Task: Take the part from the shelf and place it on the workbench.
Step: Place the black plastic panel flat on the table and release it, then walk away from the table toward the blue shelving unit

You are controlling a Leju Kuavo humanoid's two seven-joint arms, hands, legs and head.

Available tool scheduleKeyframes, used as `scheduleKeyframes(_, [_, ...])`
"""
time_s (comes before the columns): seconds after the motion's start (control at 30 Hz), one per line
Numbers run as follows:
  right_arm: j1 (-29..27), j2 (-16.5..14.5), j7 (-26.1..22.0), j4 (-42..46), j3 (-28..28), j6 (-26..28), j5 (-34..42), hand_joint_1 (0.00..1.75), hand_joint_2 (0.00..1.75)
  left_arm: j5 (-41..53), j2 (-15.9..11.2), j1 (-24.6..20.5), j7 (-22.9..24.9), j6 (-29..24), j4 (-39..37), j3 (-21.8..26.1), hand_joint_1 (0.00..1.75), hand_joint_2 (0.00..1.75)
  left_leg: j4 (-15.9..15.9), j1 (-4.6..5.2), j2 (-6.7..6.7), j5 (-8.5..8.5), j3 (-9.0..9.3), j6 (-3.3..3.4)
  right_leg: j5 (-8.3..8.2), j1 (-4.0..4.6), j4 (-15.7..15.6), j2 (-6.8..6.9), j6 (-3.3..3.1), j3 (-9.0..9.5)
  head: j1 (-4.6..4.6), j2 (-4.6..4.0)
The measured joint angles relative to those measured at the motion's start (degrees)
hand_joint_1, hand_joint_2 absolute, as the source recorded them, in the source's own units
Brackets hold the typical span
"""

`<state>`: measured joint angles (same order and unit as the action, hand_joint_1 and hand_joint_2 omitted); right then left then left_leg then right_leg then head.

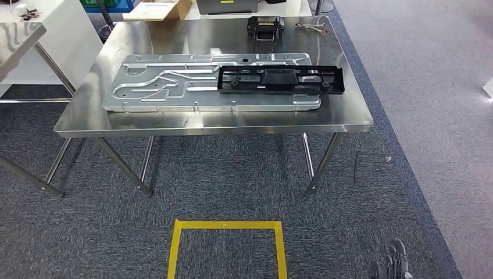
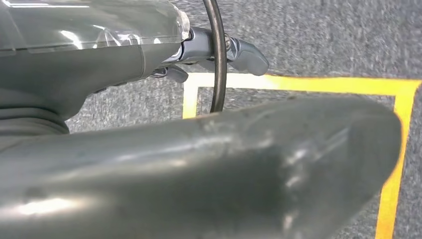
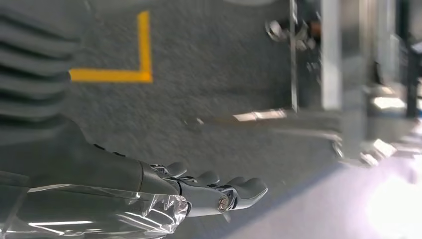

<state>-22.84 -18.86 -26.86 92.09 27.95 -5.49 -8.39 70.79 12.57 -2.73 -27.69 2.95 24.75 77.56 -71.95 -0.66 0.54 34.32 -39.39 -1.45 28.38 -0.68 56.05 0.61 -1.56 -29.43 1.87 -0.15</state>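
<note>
At the right hand: I see its fingers stretched out straight and close together over grey carpet, holding nothing; its fingertips also poke into the bottom right of my head view.
Left hand: the thick thumb crosses most of my left wrist view, and the darker fingers lie extended beyond it with nothing in them; a thin black cable loops across them.
Floor marking: a yellow taped square lies on the carpet in front of the workbench, between my two hands.
Workbench: a steel table stands ahead of me, well beyond both hands.
Part: the long black part lies flat on the workbench, resting on the right end of a large silver stamped plate.
Other items: a small black block sits at the far edge of the workbench, with a small bundle of wires just beside it.
Carton: a cardboard box stands past the far left corner.
</note>
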Motion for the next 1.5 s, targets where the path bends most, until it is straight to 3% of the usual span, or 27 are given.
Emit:
scheduleKeyframes(0.07, [1.1,-0.2,-1.5,-3.7,3.4,-4.7,-2.0,0.0,1.75,-0.7,0.0,-0.2,-0.2,0.0,0.2,0.6,0.0,0.0,-2.7,-0.03,-0.01,-1.5,1.3,-0.11,-1.26,0.04,0.5,0.04,0.2,-1.98,0.01,0.0])
scheduleKeyframes(0.1, [1.8,-0.3,-1.9,-5.5,5.2,-6.3,-3.3,0.0,1.75,-1.0,0.0,-0.3,-0.3,0.0,0.3,0.9,0.0,0.0,-1.2,-0.03,-0.03,-3.37,3.22,0.01,-1.78,0.04,0.8,0.04,0.34,-2.95,0.01,0.0])
scheduleKeyframes(0.13, [2.6,-0.4,-2.1,-7.5,7.0,-7.5,-4.6,0.0,1.75,-1.2,0.0,-0.4,-0.4,0.0,0.5,1.1,0.0,0.0,2.1,-0.02,-0.09,-4.63,6.14,0.26,-2.26,0.03,1.1,0.05,0.51,-3.8,0.01,0.0])
scheduleKeyframes(0.2, [4.3,-0.6,-2.1,-11.8,10.6,-8.8,-7.6,0.0,1.75,-1.7,0.1,-0.8,-0.5,0.0,0.7,1.4,0.0,0.0,11.0,0.19,-0.23,-4.03,12.52,0.98,-3.16,0.19,1.8,0.07,1.04,-5.02,0.0,0.0])
scheduleKeyframes(0.27, [5.9,-0.8,-2.1,-16.4,14.2,-9.2,-10.8,0.0,1.75,-2.2,0.3,-1.0,-0.5,0.0,0.9,1.7,0.0,0.0,16.0,0.53,-0.3,-2.5,15.34,1.8,-4.2,0.25,1.8,0.17,1.74,-5.49,-0.01,0.0])
scheduleKeyframes(0.33, [7.0,-1.0,-2.5,-20.5,17.2,-9.1,-12.8,0.0,1.75,-2.4,0.7,-1.0,-0.5,0.0,1.1,2.2,0.0,0.0,16.7,0.52,-0.16,-3.35,14.66,2.82,-4.67,0.15,1.8,0.11,2.47,-5.81,-0.03,0.0])
scheduleKeyframes(0.4, [7.5,-1.1,-2.8,-23.4,19.3,-8.9,-13.4,0.0,0.87,-2.4,1.1,-0.9,-0.5,0.0,1.3,2.4,0.0,0.0,17.0,0.36,0.1,-4.91,13.32,3.95,-1.16,-0.01,4.3,-0.21,2.92,-6.87,-0.04,0.0])
scheduleKeyframes(0.47, [8.1,-1.2,-2.4,-25.5,20.7,-8.9,-14.2,0.0,0.0,-2.4,1.2,-0.8,-0.5,0.0,1.4,2.5,0.0,0.0,17.0,0.44,0.3,-6.35,11.5,4.52,5.0,-0.18,10.5,-0.4,3.14,-8.47,-0.04,0.0])
scheduleKeyframes(0.5, [8.6,-1.2,-1.7,-26.6,21.4,-9.0,-15.3,0.0,0.0,-2.4,1.2,-0.8,-0.4,-0.1,1.5,2.5,0.0,0.0,16.9,0.52,0.38,-7.06,10.52,4.52,6.86,-0.19,14.0,-0.42,3.29,-9.02,-0.04,0.0])
scheduleKeyframes(0.53, [9.3,-1.2,-0.7,-27.8,22.5,-9.2,-17.0,0.0,0.0,-2.4,1.2,-0.8,-0.3,-0.2,1.5,2.6,0.0,0.0,16.8,0.59,0.47,-7.76,9.54,4.48,7.14,-0.2,16.4,-0.43,3.41,-9.05,-0.04,0.0])
scheduleKeyframes(0.6, [11.2,-1.2,1.3,-31.4,25.6,-9.1,-21.9,0.0,0.0,-2.5,1.2,-0.8,0.0,-0.5,1.5,2.7,0.0,0.0,16.2,0.63,0.59,-9.03,7.5,4.26,4.05,-0.21,16.4,-0.42,3.44,-6.64,-0.04,0.0])
scheduleKeyframes(0.67, [13.1,-0.8,2.6,-35.8,29.0,-8.6,-25.4,0.0,0.0,-2.7,1.2,-0.9,0.2,-0.9,1.5,2.8,0.0,0.0,15.2,0.69,0.57,-9.97,5.7,3.87,1.7,-0.13,9.4,-0.43,3.08,-0.59,-0.04,0.0])
scheduleKeyframes(0.73, [15.1,-0.2,3.6,-40.6,32.1,-7.9,-26.4,0.0,0.0,-3.1,1.2,-1.0,0.0,-1.1,1.5,2.9,0.0,0.0,14.3,0.86,0.58,-10.71,4.58,3.3,3.07,0.08,1.5,-0.47,2.52,4.8,-0.03,0.0])
scheduleKeyframes(0.77, [16.0,0.1,4.3,-43.0,33.6,-7.6,-26.5,0.0,0.0,-3.3,1.2,-1.0,-0.2,-1.2,1.5,3.0,0.0,0.0,14.1,0.9,0.61,-11.15,4.27,2.96,3.84,0.24,-0.5,-0.5,2.22,5.96,-0.02,0.0])
scheduleKeyframes(0.83, [17.4,0.8,5.8,-47.4,36.3,-6.8,-26.7,0.0,0.0,-3.6,1.0,-1.1,-0.5,-1.2,1.5,3.3,0.0,0.0,13.9,0.77,0.58,-11.78,3.82,2.24,3.54,0.23,-1.2,-0.39,1.43,5.46,-0.03,0.0])
scheduleKeyframes(0.87, [18.0,1.1,6.5,-49.3,37.4,-6.5,-26.8,0.0,0.0,-3.7,0.8,-1.1,-0.6,-1.2,1.5,3.4,0.0,0.0,13.3,0.65,0.42,-10.92,3.46,1.87,2.94,0.16,-1.2,-0.25,0.89,4.92,-0.03,0.0])
scheduleKeyframes(0.93, [18.9,1.7,7.3,-52.3,39.1,-6.1,-27.0,0.0,0.0,-3.7,0.6,-1.0,-0.7,-1.3,1.5,3.6,0.0,0.0,9.2,0.38,0.05,-5.89,2.05,1.17,1.53,0.01,-1.2,0.04,0.03,3.4,-0.03,0.0])
scheduleKeyframes(1.0, [19.5,2.2,7.5,-54.4,40.3,-5.9,-27.1,0.0,0.0,-3.7,0.5,-0.9,-0.7,-1.3,1.5,3.7,0.0,0.0,2.0,0.22,-0.04,-0.53,0.42,0.62,0.14,0.1,-0.9,0.09,-0.18,1.37,-0.02,0.0])
scheduleKeyframes(1.03, [19.7,2.4,7.6,-55.3,40.8,-5.9,-27.2,0.0,0.0,-3.8,0.5,-0.9,-0.7,-1.3,1.5,3.7,0.0,0.0,-1.0,0.15,-0.04,0.21,0.18,0.45,-0.43,0.13,-0.6,0.1,-0.13,0.24,-0.02,0.0])
scheduleKeyframes(1.07, [19.8,2.6,7.8,-56.0,41.1,-5.7,-27.5,0.0,0.0,-3.8,0.4,-0.9,-0.8,-1.3,1.5,3.7,0.0,0.0,-2.5,0.08,-0.04,-0.61,0.63,0.37,-0.97,0.16,-0.3,0.17,-0.04,-0.92,-0.02,0.0])
scheduleKeyframes(1.1, [20.0,2.7,8.2,-56.8,41.4,-5.4,-28.1,0.0,0.0,-3.8,0.3,-0.9,-0.9,-1.4,1.5,3.7,0.0,0.0,-2.3,0.04,0.0,-2.51,1.93,0.36,-1.44,0.16,0.1,0.32,0.06,-2.04,-0.02,0.0])
scheduleKeyframes(1.17, [20.3,3.0,9.3,-58.3,41.7,-4.1,-30.2,0.0,0.0,-3.8,0.1,-0.9,-1.1,-1.8,1.5,3.7,0.0,0.0,3.3,0.03,0.74,-5.37,7.19,0.6,-2.23,0.2,0.9,0.71,0.39,-3.86,-0.01,0.0])
scheduleKeyframes(1.23, [20.5,3.3,10.4,-59.9,41.9,-2.6,-32.5,0.0,0.0,-4.0,0.0,-1.2,-1.2,-2.1,1.6,3.7,0.0,0.0,11.9,0.27,1.93,-3.79,13.35,1.16,-2.75,0.39,1.8,1.28,0.9,-4.7,-0.01,0.0])
scheduleKeyframes(1.27, [20.6,3.5,10.9,-60.8,42.1,-2.0,-33.4,0.0,0.0,-4.1,-0.1,-1.3,-1.1,-2.2,1.6,3.7,0.0,0.0,14.9,0.41,2.26,-2.53,15.2,1.53,-2.99,0.46,2.0,1.69,1.24,-4.8,-0.02,0.0])
scheduleKeyframes(1.37, [21.0,3.9,12.1,-62.9,42.5,-0.6,-35.6,0.0,0.0,-4.4,0.0,-0.9,-0.5,-2.3,1.6,4.0,0.0,0.0,16.9,0.42,1.57,-2.5,15.43,2.87,-3.09,0.24,2.6,2.27,2.41,-5.1,-0.04,0.0])
scheduleKeyframes(1.43, [21.2,4.2,12.6,-64.2,42.8,0.0,-36.9,0.0,0.0,-4.5,0.0,-0.5,0.0,-2.3,1.6,4.2,0.0,0.0,17.1,0.31,1.15,-3.55,14.6,3.73,0.18,0.03,6.5,1.02,2.89,-6.67,-0.04,0.0])
scheduleKeyframes(1.5, [21.2,4.3,13.1,-65.3,42.9,0.6,-38.1,0.0,0.0,-4.4,0.3,-0.3,0.6,-1.7,2.1,4.4,0.0,0.0,17.0,0.49,0.5,-4.34,13.47,4.12,4.92,-0.07,13.8,0.01,3.12,-9.3,-0.04,0.0])
